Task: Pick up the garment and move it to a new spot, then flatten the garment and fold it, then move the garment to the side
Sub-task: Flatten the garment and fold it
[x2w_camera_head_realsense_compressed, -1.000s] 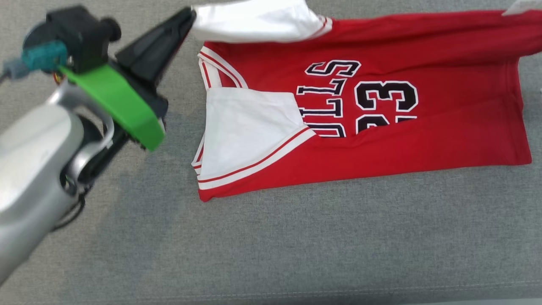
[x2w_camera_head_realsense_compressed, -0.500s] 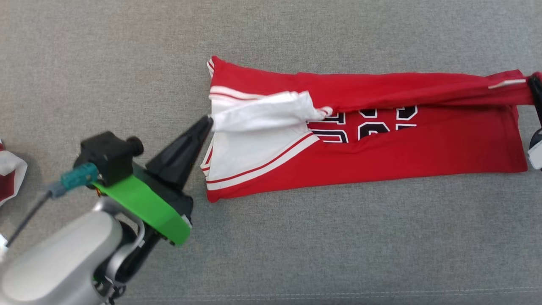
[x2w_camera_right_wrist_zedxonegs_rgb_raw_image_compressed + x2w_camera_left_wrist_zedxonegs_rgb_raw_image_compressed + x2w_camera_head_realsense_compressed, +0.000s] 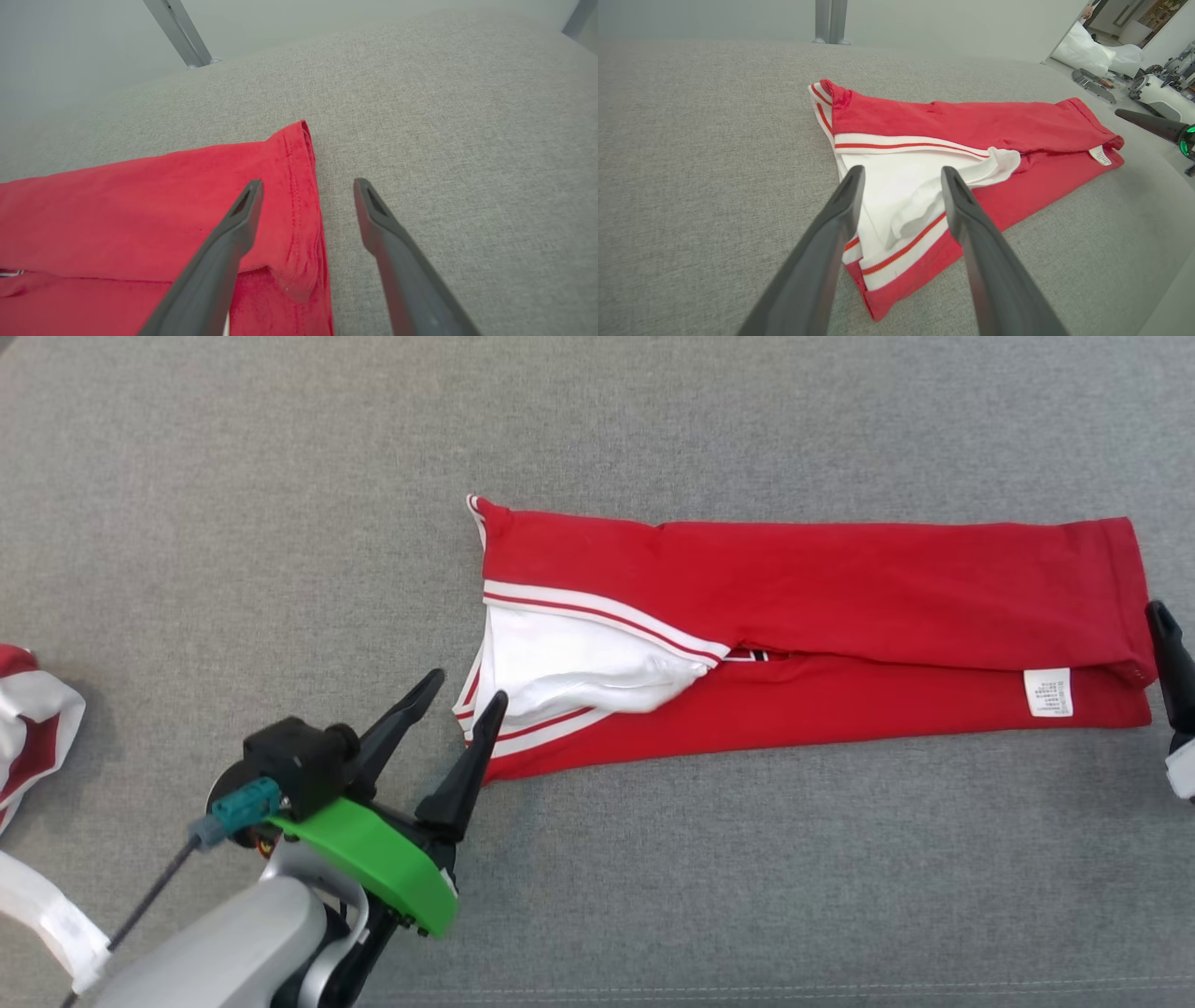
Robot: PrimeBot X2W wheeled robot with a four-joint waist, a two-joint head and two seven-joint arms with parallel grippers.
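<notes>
Light, limp and soft, the shirt (image 3: 812,616) wants pinching at its near corners; left gripper (image 3: 468,685) and right gripper (image 3: 307,183) gape empty.

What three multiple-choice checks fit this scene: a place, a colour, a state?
1. Where on the folded red-and-white fabric jersey is the small white care label?
A. its white-trimmed end
B. its middle
C. its plain red end
2. What colour is the curved plastic bracket behind the left gripper?
A. blue
B. green
C. yellow
3. The left gripper is:
A. open, holding nothing
B. shut on the jersey
C. shut on the label
Answers: C, the label lies by the hem at the robot's right; B, the bracket is bright green; A, its fingers stand apart, gripping nothing.
</notes>
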